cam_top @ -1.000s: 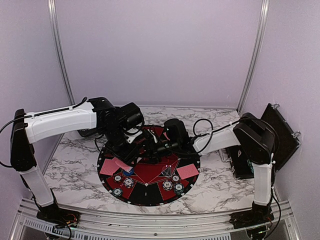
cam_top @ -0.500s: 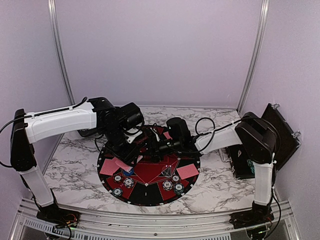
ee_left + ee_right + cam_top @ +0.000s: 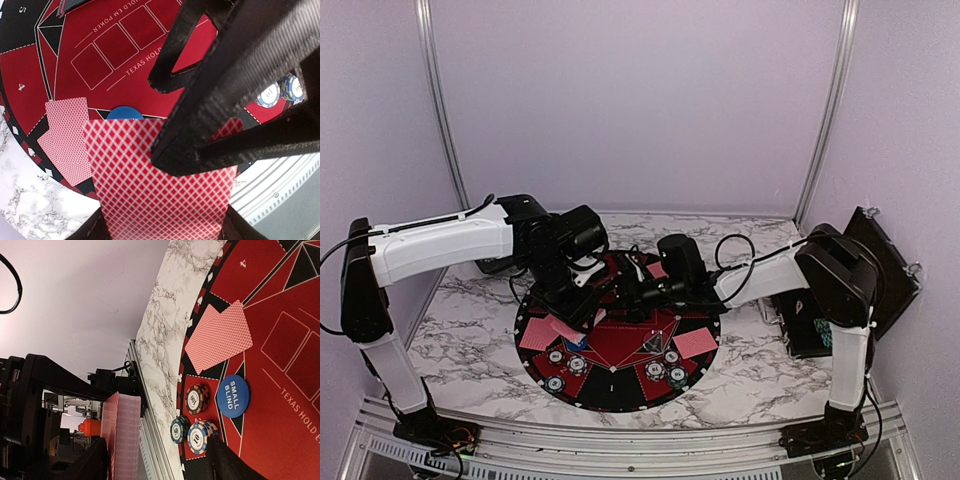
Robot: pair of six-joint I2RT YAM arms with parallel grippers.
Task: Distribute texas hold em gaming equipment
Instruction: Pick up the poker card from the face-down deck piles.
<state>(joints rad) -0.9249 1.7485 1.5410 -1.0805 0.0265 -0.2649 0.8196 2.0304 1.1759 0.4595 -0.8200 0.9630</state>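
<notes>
Your marble table point(image 3: 470, 325) carries the round black-and-red mat point(image 3: 620, 390). Both arms reach in over the mat's far half, and the black case point(image 3: 890, 270) stands off at the right edge. Your left gripper point(image 3: 162, 225) is clamped on a deck of red-backed cards point(image 3: 150, 185), which it holds above the mat's left side. Your right gripper point(image 3: 157, 447) sits just beside that deck with its fingers spread, gripping nothing. Two overlapped cards point(image 3: 220, 335) lie face down near the mat's left rim, and another red-backed card point(image 3: 692, 343) lies on the right side. A blue disc point(image 3: 233, 396) marked SMALL BLIND rests just beside three striped chips point(image 3: 197, 397). More chips point(image 3: 667, 368) sit on the near right of the mat.
</notes>
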